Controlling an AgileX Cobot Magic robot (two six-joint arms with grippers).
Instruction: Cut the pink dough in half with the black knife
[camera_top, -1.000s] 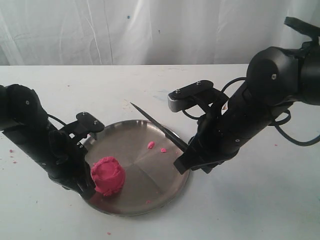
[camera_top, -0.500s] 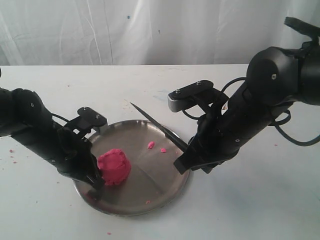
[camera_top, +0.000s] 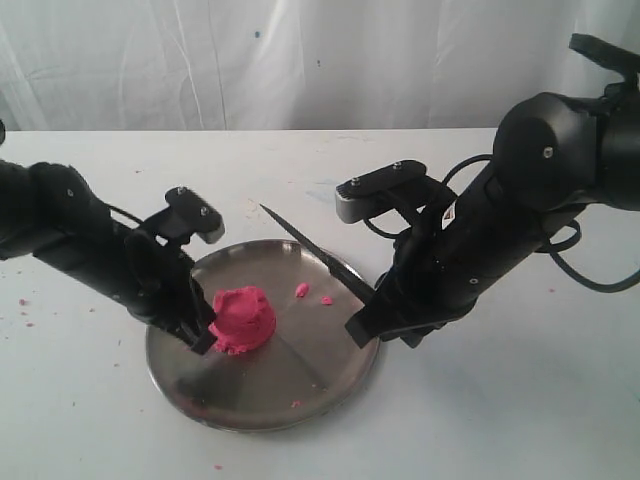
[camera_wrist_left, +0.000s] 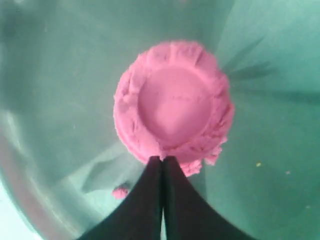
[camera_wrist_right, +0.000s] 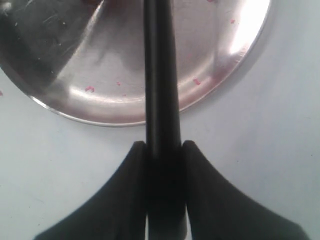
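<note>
White table (camera_top: 520, 420) under everything, pale curtain (camera_top: 300, 60) behind. Nearest thing was the steel plate (camera_top: 300, 385), round, sitting near center-left of the table, a few pink crumbs (camera_top: 312, 293) on its far part and scattered on the table at left. Pink dough (camera_top: 243, 318) sat on the plate, left of plate center, one whole mound with a pressed-in dimpled top, uncut. Left gripper (camera_top: 203, 338) came in from the left, tips down at the dough's left-near edge; in the left wrist view its fingers (camera_wrist_left: 150, 200) were pressed together with no gap, tips touching the dough (camera_wrist_left: 172, 107) rim, nothing pinched between them. Right gripper (camera_top: 364, 322) was at the plate's right edge, pinching the handle of the black knife (camera_top: 312, 248); right wrist view showed both fingers (camera_wrist_right: 131, 170) clamped on either side of the handle (camera_wrist_right: 161, 100). Knife ran from the gripper toward far left over the plate's far-right rim, point past the rim above the table. Blade well apart from the dough.
</note>
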